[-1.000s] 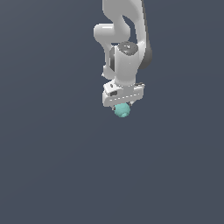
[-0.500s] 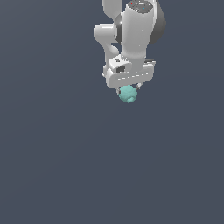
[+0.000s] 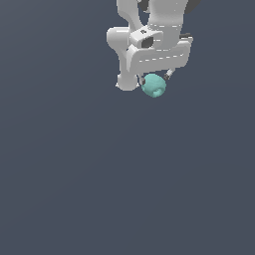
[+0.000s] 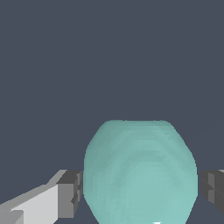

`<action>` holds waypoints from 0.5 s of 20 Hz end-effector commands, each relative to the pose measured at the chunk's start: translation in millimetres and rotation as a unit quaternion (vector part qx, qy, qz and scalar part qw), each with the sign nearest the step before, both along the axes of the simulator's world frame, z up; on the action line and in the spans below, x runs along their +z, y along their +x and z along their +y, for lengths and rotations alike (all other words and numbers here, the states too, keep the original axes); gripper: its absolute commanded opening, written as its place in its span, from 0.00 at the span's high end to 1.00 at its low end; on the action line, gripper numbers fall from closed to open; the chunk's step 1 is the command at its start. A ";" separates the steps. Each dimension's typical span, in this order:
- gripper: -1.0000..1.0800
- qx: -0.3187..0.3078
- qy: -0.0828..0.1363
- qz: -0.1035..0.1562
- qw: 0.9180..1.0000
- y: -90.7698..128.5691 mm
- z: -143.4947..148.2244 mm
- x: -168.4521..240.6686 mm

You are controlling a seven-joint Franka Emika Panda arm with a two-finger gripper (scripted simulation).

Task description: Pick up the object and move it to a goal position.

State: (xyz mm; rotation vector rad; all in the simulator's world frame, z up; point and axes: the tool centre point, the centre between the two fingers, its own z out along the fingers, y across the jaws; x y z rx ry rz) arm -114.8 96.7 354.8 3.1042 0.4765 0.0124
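The object is a small teal-green lumpy ball [image 3: 153, 85]. It hangs just under the white hand of my arm, near the top of the exterior view. My gripper [image 3: 155, 82] is shut on it, with a finger pressing each side. In the wrist view the ball [image 4: 140, 173] fills the space between the two grey fingertips [image 4: 70, 192], which touch its sides. The ball is held clear above the dark grey floor [image 3: 124, 189].
Only the plain dark grey floor [image 4: 109, 57] shows around the arm. No goal marker shows in either view.
The arm has lifted with the ball in its grip and come toward the exterior view's right, so hand and ball look larger now. The grip has not changed.
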 end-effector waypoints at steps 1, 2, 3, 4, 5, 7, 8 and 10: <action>1.00 0.000 0.000 0.002 1.000 -2.2 4.2 19.6; 1.00 0.000 0.000 0.002 1.000 -2.6 5.7 26.2; 1.00 0.000 0.000 0.002 1.000 -2.9 7.1 32.3; 1.00 -0.001 0.000 0.002 1.000 -3.2 8.3 38.0; 1.00 -0.001 0.000 0.003 1.000 -3.4 9.5 43.3; 1.00 -0.001 0.000 0.003 1.000 -3.7 11.5 52.1; 1.00 -0.001 0.000 0.003 1.000 -3.9 12.4 56.1; 1.00 -0.001 0.000 0.004 1.000 -4.0 13.8 62.1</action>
